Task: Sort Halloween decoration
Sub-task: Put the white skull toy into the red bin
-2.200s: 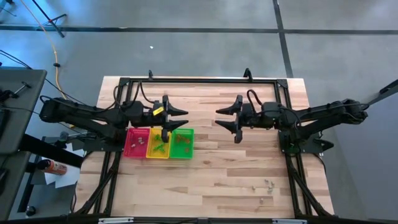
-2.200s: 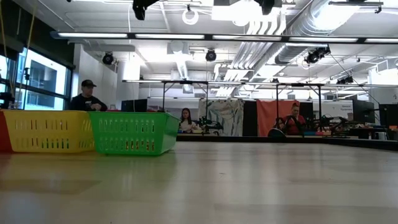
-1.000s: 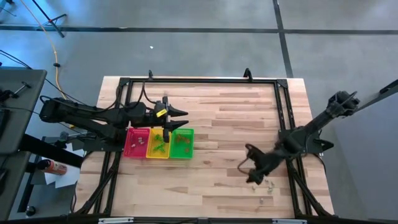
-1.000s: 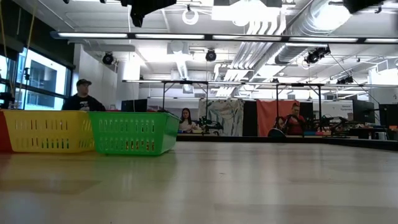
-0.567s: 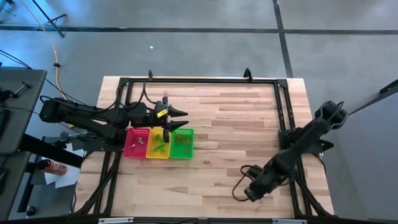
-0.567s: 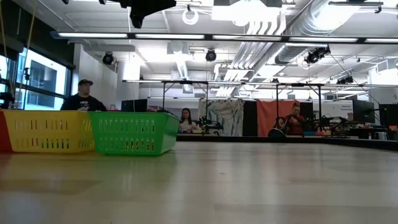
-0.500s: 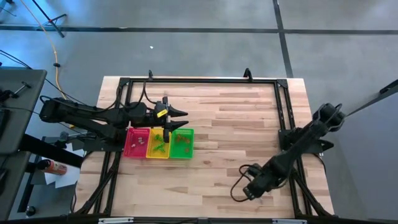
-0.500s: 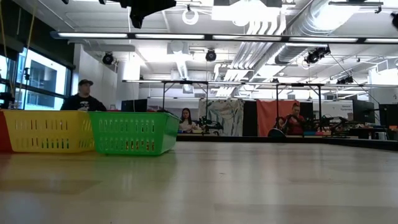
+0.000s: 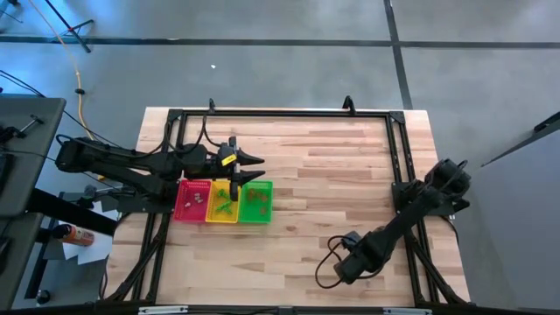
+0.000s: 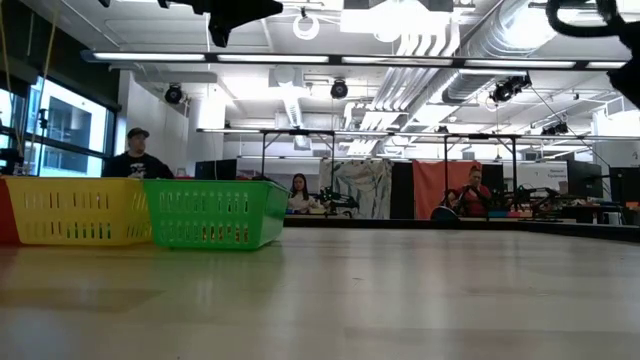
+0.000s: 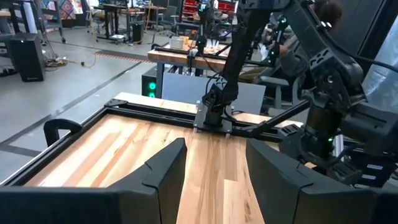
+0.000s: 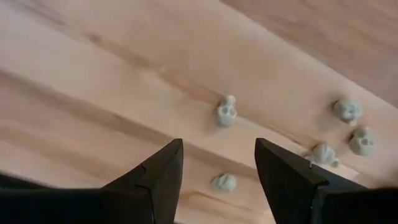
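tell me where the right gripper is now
The right gripper is low over the table's near right part, open above pale grey trinkets, far from the trays.

Overhead camera looks straight down; low camera sits level with the table point(image 10: 400, 300), both sharing the trays point(image 9: 224, 202)

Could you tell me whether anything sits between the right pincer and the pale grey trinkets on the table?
Nothing visible does. The right pincer is open above bare wood, with one pale grey trinket between its fingers and another just ahead.
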